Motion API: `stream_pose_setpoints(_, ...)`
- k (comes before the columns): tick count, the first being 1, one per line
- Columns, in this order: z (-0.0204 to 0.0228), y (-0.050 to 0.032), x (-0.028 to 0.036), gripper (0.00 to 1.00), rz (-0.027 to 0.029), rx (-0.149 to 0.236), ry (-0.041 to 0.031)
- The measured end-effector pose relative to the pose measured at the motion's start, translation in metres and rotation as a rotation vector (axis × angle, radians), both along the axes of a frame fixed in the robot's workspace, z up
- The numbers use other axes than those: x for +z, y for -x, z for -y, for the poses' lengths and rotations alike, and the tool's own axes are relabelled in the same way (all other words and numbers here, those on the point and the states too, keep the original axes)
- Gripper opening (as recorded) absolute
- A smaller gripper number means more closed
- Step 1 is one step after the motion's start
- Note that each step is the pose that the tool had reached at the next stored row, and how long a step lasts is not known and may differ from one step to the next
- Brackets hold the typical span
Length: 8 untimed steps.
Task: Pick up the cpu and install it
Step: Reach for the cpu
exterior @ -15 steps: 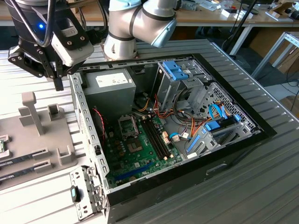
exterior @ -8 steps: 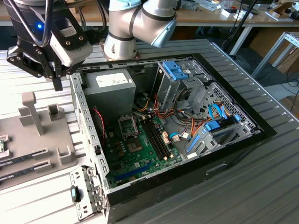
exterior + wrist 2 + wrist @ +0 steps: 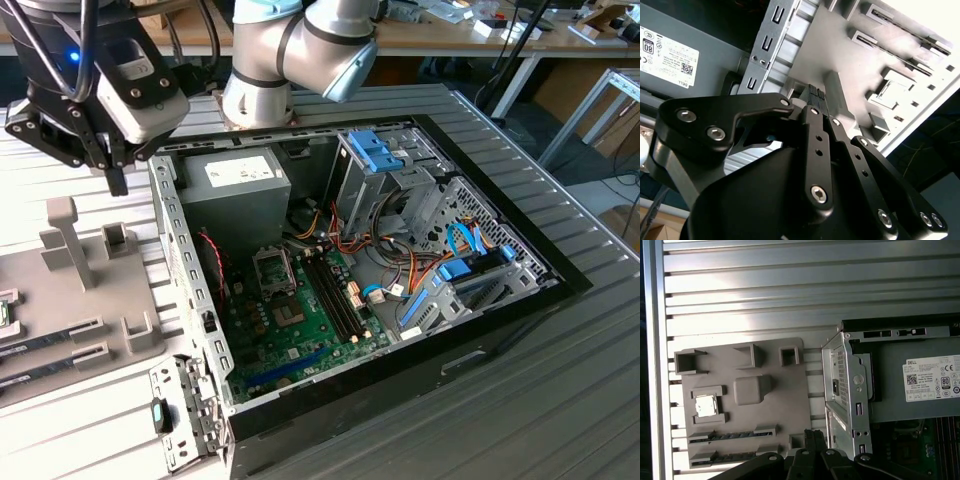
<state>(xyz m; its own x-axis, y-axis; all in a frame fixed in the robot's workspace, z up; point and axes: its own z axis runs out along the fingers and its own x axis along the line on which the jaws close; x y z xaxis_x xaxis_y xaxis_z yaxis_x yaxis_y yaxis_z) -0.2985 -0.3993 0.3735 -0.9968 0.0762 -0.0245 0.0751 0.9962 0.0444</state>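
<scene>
While the cpu (image 3: pixel 706 405) lies in its square recess on the grey fixture plate (image 3: pixel 785 390), the robot's hand (image 3: pixel 117 178) hangs above the plate's far edge, just beside the open computer case (image 3: pixel 185 260). Reaching the chip cleanly would seem to call for centring squarely over that recess and taking it by its edges, kept level. In the first wrist view the fingertips (image 3: pixel 810 440) look pressed together, holding nothing and touching nothing.
</scene>
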Motion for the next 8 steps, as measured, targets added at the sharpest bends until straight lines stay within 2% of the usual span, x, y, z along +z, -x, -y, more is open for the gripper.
stream_pose_setpoints(8,0.0,0.0032,-0.0003,0.11,-0.0001,0.0,0.0001)
